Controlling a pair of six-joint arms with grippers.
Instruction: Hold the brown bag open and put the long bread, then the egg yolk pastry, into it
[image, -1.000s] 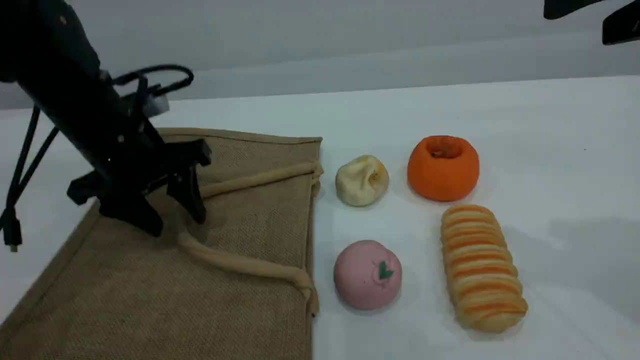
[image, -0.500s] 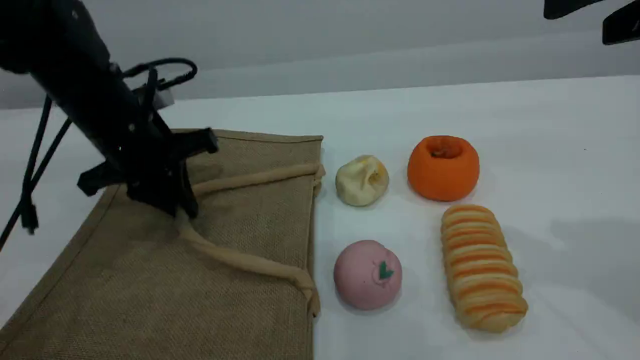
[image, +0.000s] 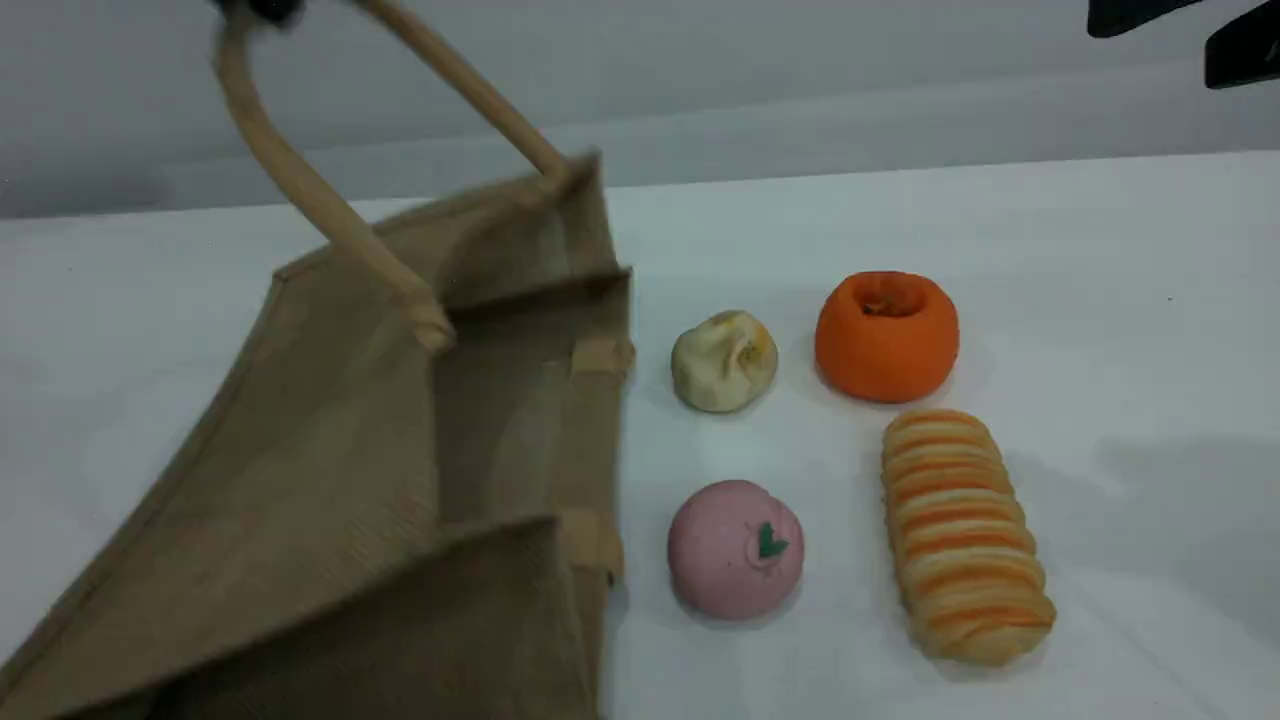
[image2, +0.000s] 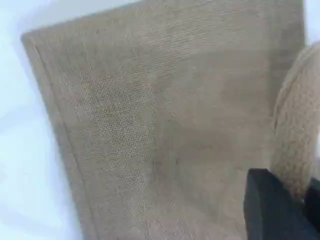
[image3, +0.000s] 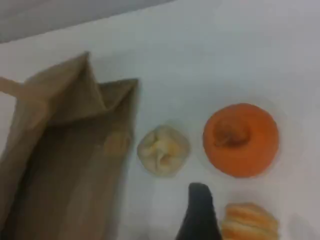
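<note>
The brown bag (image: 330, 450) lies at the left with its upper side pulled up, so its mouth gapes toward the foods. My left gripper (image: 262, 8), barely in view at the top edge, is shut on the bag's beige handle (image: 335, 225); the left wrist view shows that handle (image2: 297, 125) beside a black fingertip (image2: 272, 210). The long bread (image: 965, 535) lies at the right front and the egg yolk pastry (image: 723, 360) sits just outside the bag's mouth. My right gripper (image: 1180, 40) hangs open high at the top right, above the pastry (image3: 163, 150) and the long bread (image3: 248, 222).
An orange ball with a dimpled top (image: 886, 335) stands behind the long bread. A pink ball with a green mark (image: 735, 548) sits close to the bag's front corner. The white table (image: 1150, 300) stretches bare to the right.
My left gripper shut on the handle and rose to the top edge of the scene view. The flat bag's upper side lifted and its mouth opened. The right gripper and the foods stayed put.
</note>
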